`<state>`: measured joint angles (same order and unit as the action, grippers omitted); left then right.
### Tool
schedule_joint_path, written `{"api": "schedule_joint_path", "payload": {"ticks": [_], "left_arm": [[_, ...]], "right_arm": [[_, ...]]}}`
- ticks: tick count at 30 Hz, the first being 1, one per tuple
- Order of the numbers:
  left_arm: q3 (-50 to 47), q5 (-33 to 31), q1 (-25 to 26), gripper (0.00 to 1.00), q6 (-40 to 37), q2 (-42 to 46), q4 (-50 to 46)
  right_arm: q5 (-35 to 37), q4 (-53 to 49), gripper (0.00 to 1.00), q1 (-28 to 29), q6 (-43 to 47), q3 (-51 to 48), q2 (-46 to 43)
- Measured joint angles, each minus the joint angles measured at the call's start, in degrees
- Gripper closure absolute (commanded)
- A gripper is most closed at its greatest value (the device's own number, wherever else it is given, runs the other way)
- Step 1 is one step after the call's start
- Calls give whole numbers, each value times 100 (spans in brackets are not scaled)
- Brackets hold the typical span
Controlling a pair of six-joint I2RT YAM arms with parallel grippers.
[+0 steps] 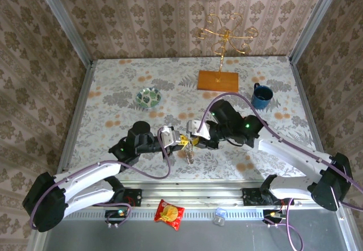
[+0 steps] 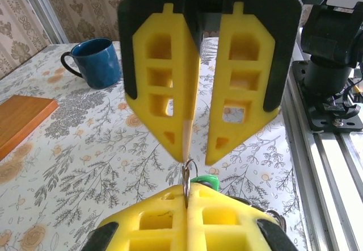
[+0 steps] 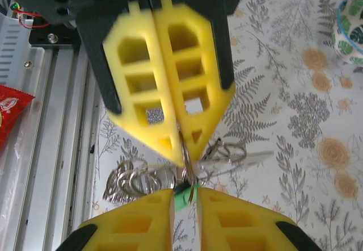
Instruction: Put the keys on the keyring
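Note:
Both grippers meet above the table's near middle. My left gripper (image 1: 182, 142) (image 2: 187, 191) is shut on the keyring (image 2: 186, 174), a thin silver metal ring standing edge-on between its yellow fingers. The keys hang below it: a tangle of silver rings (image 3: 136, 177), a silver key (image 3: 244, 157) and a green-headed piece (image 2: 205, 180) (image 3: 184, 197). They dangle well above the table (image 1: 189, 155). My right gripper (image 1: 196, 141) (image 3: 185, 197) faces the left one tip to tip. It is open by a narrow gap, with the ring wire at that gap.
A blue mug (image 1: 262, 96) (image 2: 96, 62) stands at the back right. A gold stand (image 1: 226, 35) rises from a wooden base (image 1: 218, 80). A patterned bowl (image 1: 148, 97) sits back left. A red snack packet (image 1: 169, 213) lies on the aluminium rail (image 2: 334, 166).

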<state>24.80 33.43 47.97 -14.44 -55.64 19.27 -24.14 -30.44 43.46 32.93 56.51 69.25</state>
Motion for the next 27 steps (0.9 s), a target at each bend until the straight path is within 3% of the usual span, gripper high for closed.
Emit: {"api": "schedule_joint_path", "payload": {"ticks": [19,27], "left_arm": [[0,2,0,100,-22,0,0],[0,7,0,100,-22,0,-2]], "right_arm": [[-313,330,79,-109,-313,-162,-2],[-374,317,96,-114,-317,-162,140]]}}
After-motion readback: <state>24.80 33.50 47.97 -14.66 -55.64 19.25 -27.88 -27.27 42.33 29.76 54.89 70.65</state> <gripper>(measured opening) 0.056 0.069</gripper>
